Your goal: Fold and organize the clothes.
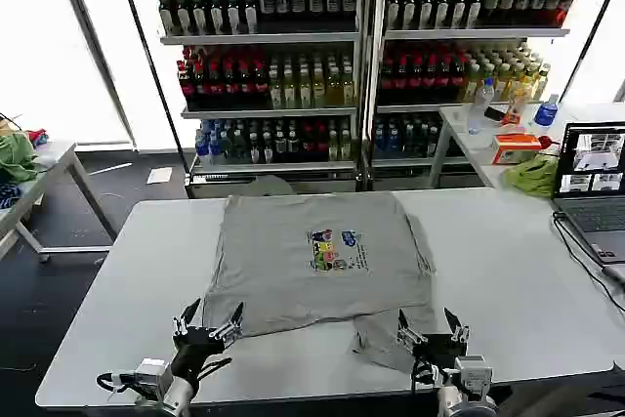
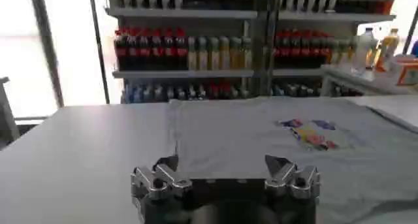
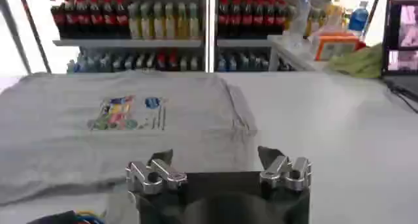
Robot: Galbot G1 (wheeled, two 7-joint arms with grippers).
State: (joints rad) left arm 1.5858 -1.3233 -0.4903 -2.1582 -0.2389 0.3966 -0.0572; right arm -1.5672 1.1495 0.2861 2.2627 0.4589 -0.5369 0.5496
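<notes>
Bottle shelves [image 1: 356, 56] behind, grey table [image 1: 117, 280] ahead. I've got the T-shirt [image 1: 317, 261] flat, print up, running away from me. Left gripper [image 1: 208, 326] and right gripper [image 1: 431, 330] both spread wide, empty, at its near hem, equally close.
</notes>
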